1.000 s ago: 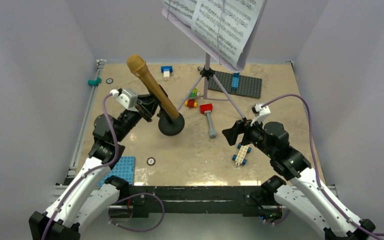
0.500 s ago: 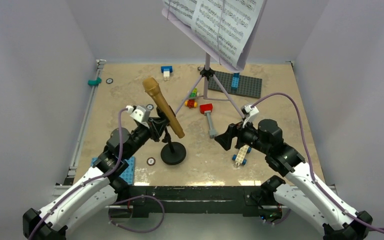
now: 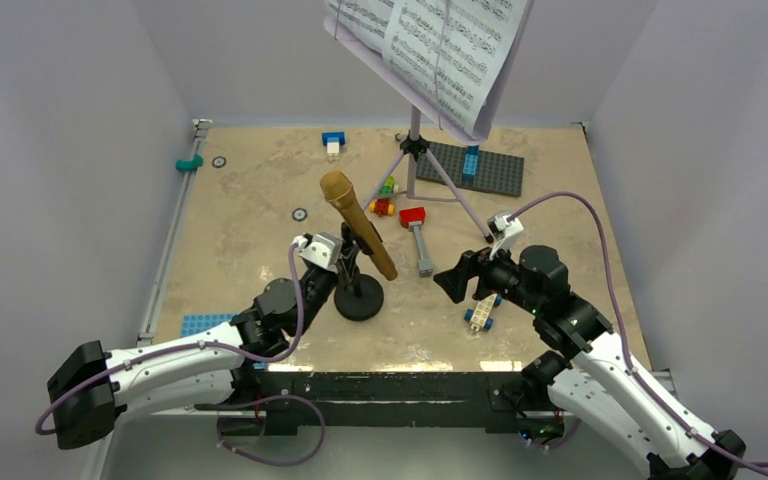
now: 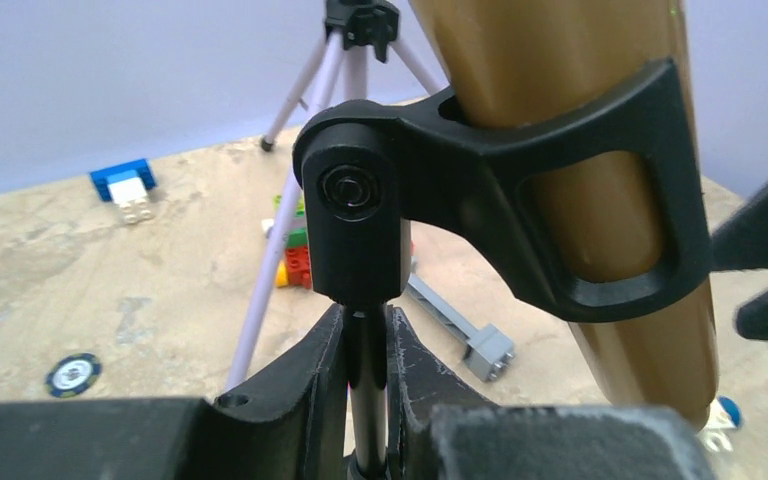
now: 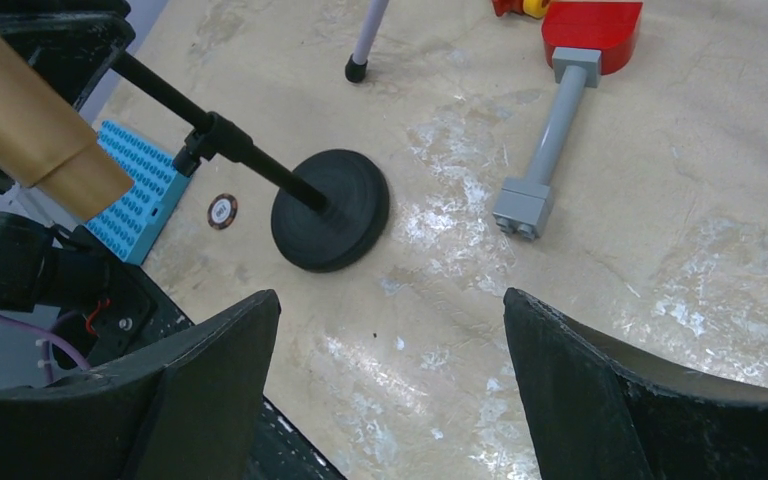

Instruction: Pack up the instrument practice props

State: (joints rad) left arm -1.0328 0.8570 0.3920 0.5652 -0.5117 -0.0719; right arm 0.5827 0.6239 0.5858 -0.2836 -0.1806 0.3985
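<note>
The mic stand is just toward 6 o'clock of the mottled tan table's middle. Whether its matte black round base rests flat or hangs just clear is hard to tell. A gold microphone leans in its plastic clip. The left gripper is pinched tight on the thin black pole under that clip. The right gripper gapes wide with nothing in it, at 3 o'clock of the base. A red-headed hammer lies at 1 o'clock. At 12 o'clock the lavender music stand bears sheet music, cut off at the upper edge.
</note>
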